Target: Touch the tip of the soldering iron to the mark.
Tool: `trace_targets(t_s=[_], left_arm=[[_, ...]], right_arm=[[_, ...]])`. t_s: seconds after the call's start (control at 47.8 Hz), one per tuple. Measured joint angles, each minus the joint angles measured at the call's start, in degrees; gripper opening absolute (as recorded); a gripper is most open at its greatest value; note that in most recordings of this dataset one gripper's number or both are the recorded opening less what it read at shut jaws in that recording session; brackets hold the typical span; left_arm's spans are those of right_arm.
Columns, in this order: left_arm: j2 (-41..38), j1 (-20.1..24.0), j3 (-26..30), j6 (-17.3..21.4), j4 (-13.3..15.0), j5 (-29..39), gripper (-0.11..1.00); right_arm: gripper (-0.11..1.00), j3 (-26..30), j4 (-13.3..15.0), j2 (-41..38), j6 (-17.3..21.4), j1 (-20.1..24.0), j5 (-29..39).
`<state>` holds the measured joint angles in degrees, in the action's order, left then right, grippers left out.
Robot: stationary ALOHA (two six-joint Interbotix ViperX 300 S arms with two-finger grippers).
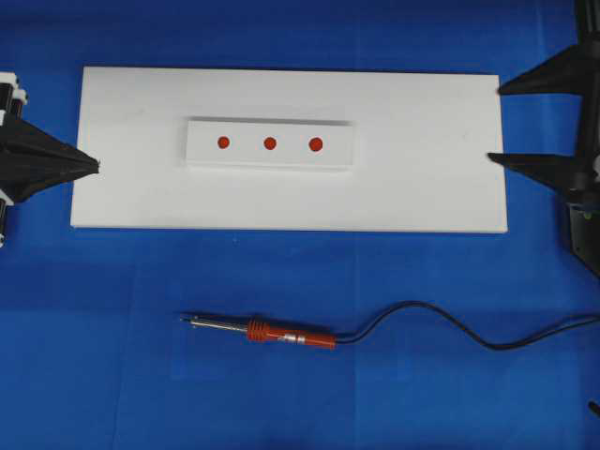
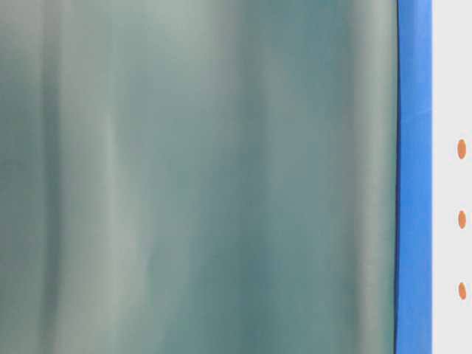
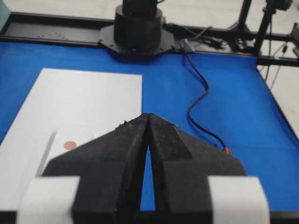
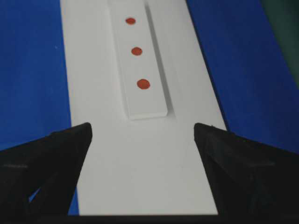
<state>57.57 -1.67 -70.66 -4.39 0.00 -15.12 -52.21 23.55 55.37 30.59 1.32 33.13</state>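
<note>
my right pincer (image 4: 142, 135) gapes wide and empty, left pincer (image 3: 148, 119) pressed together. soldering iron (image 1: 267, 330) lies untouched on the blue cloth, well apart from the mark (image 1: 270, 143); everything remains.

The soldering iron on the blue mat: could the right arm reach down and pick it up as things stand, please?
Probably yes: the soldering iron lies alone on the mat, nothing on or beside it, and the right gripper stands open above the white board's right end.

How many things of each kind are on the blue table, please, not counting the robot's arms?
Red dots: 3 (left, the mark, right)
White block: 1
White board: 1
Soldering iron: 1
Total: 6
</note>
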Motion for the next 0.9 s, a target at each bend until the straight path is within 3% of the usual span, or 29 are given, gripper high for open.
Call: trace_targets(t_s=[0.188,0.418,0.899], left_arm=[[0.00,0.00,0.00,0.00,0.00,0.00,0.00],[0.00,0.00,0.00,0.00,-0.09,-0.09,0.00],[0.00,0.00,0.00,0.00,-0.09,0.00,0.00]], right_arm=[[0.83,-6.06,0.00,6.68,0.00,0.00,-1.85],[0.82,-10.37,-0.44,9.23,0.00,0.00,-2.72],[0.82,-10.99,-0.97,9.23,0.00,0.00,-3.43]])
